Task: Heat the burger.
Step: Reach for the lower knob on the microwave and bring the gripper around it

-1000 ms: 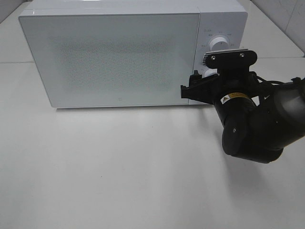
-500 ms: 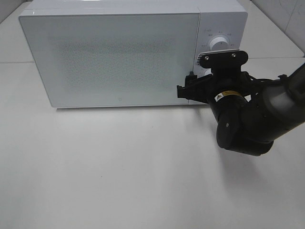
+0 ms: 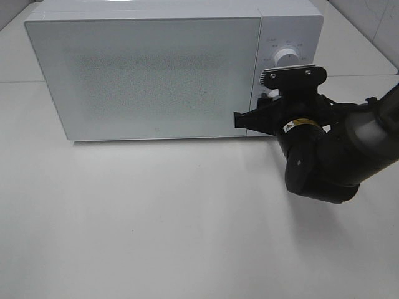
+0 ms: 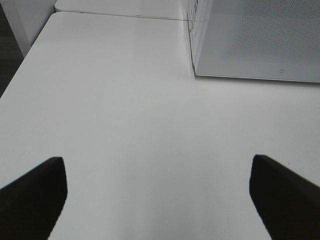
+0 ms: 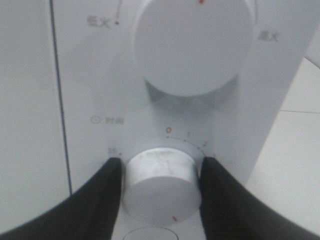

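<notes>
The burger does not show in any view. I judge it sits inside the boxy white microwave oven (image 3: 156, 75), behind its shut frosted door.

My right hand (image 5: 161, 165) is at the control panel, clamped on the white round timer dial (image 5: 161, 192). One black finger (image 5: 102, 200) is pressed to each side of the dial. I cannot read its setting with any confidence.

The dial is smooth and short, so my fingers could slip round it while the timer stays put. Then the burger would stay cold. If I twist off the dial's axis, the grip could ride off its front edge. If I overshoot, the burger cooks too long. Pressing inward as I turn could push the oven back across the pale surface (image 3: 156, 218).

The larger white round power knob (image 3: 287, 56) sits just above, close to my wrist housing. A careless roll might nudge it.

My left hand (image 4: 155, 170) is spread apart and holds nothing. It hangs over bare surface, well apart from the oven.
</notes>
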`<state>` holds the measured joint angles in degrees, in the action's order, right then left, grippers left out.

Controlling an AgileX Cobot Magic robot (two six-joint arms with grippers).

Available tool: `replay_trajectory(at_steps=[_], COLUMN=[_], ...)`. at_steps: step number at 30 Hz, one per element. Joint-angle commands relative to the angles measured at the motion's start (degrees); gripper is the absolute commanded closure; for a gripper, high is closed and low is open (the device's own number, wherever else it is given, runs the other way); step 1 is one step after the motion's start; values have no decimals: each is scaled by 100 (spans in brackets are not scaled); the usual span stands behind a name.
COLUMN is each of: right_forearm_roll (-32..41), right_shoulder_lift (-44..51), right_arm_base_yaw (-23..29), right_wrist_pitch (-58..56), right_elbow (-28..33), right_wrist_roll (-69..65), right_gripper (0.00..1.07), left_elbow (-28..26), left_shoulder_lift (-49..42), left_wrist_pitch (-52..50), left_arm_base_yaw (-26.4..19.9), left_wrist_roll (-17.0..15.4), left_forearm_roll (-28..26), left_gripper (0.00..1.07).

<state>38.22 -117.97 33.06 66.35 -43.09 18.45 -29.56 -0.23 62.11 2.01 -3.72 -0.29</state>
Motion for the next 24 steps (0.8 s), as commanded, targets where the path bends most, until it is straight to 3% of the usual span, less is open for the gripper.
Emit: replay_trajectory(at_steps=[1, 2, 6, 17, 24], right_forearm_roll=[-120, -120, -166, -275, -985], right_shoulder_lift=[6, 6, 6, 6, 6], right_arm_base_yaw=[-57, -57, -57, -57, -57], right_wrist_pitch=[46, 46, 23, 46, 212], right_elbow=[-80, -80, -80, -80, -80], right_wrist_roll=[0, 0, 0, -974, -2859], right_gripper=[90, 98, 107, 107, 107], left_elbow=[0, 0, 0, 0, 0], left_shoulder_lift=[-63, -63, -63, -63, -63], left_wrist_pitch=[-97, -97, -97, -97, -97], left_arm_base_yaw=[-17, -17, -17, -17, -17], left_wrist_roll=[17, 17, 17, 17, 17], left_forearm_roll=[-46, -46, -46, -46, -46], left_gripper=[16, 16, 16, 16, 16])
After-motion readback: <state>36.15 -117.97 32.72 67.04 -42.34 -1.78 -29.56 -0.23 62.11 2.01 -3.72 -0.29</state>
